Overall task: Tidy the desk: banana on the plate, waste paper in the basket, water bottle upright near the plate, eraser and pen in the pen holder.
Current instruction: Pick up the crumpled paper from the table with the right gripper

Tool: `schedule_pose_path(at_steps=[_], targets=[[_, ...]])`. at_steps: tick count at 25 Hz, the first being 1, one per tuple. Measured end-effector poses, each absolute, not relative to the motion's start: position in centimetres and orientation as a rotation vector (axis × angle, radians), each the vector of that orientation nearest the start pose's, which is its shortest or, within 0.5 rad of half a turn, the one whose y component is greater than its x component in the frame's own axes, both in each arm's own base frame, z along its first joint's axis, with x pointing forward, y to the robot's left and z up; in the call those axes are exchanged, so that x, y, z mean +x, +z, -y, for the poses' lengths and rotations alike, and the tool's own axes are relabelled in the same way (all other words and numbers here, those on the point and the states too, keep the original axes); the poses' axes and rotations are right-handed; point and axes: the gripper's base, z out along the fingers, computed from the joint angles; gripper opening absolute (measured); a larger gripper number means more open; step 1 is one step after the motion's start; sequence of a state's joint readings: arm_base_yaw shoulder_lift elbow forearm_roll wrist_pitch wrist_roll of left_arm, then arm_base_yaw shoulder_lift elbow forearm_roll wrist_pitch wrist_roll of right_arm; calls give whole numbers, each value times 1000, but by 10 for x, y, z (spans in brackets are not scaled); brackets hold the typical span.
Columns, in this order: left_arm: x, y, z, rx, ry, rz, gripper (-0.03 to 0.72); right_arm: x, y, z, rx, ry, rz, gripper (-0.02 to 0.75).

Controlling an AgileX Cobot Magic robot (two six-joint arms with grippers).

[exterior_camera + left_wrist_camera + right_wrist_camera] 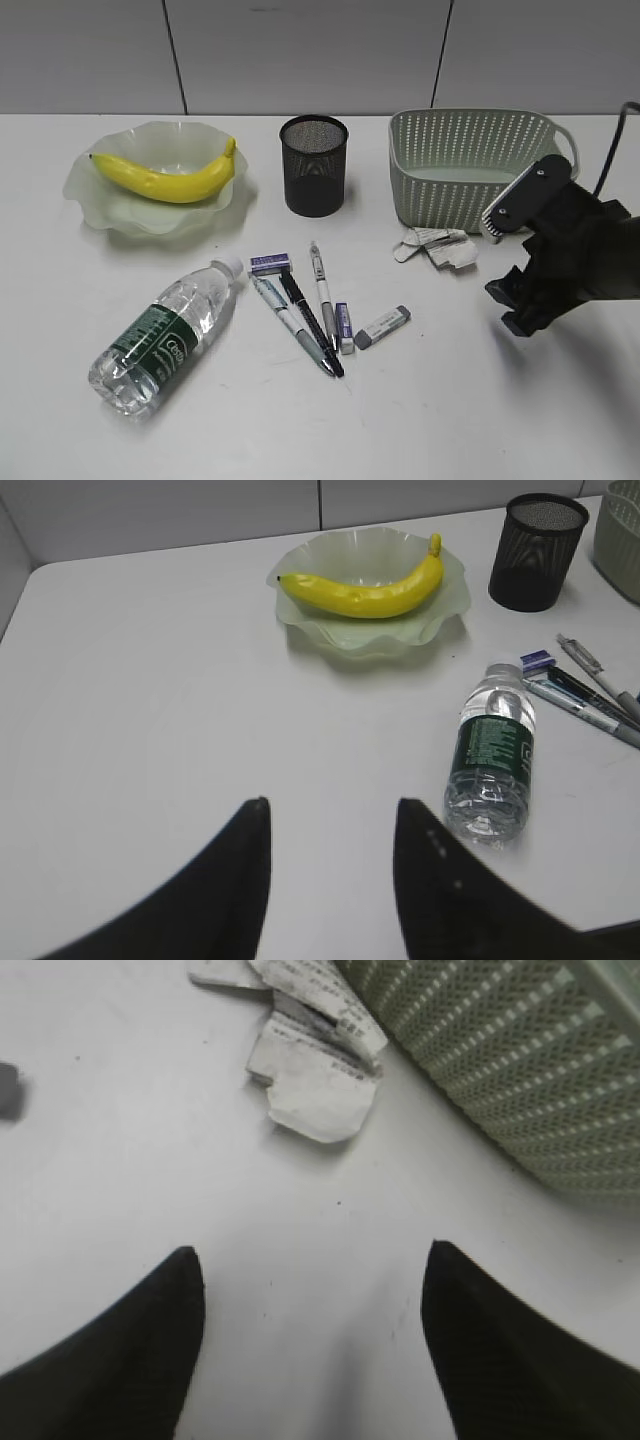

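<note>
Already the banana lies in the plate, while the pen holder and basket show nothing inside. The water bottle lies on its side on the desk, cap toward the holder, beside the pens. Both the left gripper and right gripper are spread, the right near the waste paper.

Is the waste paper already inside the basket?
No, the waste paper lies on the desk just in front of the basket, outside its perforated wall.
</note>
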State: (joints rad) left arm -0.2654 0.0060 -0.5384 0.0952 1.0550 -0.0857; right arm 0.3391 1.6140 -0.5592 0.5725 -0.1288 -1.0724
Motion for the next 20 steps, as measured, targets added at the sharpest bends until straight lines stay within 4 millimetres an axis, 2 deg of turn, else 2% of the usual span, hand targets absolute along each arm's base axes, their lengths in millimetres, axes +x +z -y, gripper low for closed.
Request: schedule_pose_path(at_steps=[8, 15, 20], targets=[[-6, 289, -10, 174, -112, -1997, 308, 297, 115, -97, -808, -122, -2314, 538], [-6, 289, -10, 174, -112, -1997, 308, 316, 113, -117, -802, -116, -2259, 538], [-6, 289, -9, 174, -112, -1996, 308, 327, 96, -121, -722, -100, -2299, 535]])
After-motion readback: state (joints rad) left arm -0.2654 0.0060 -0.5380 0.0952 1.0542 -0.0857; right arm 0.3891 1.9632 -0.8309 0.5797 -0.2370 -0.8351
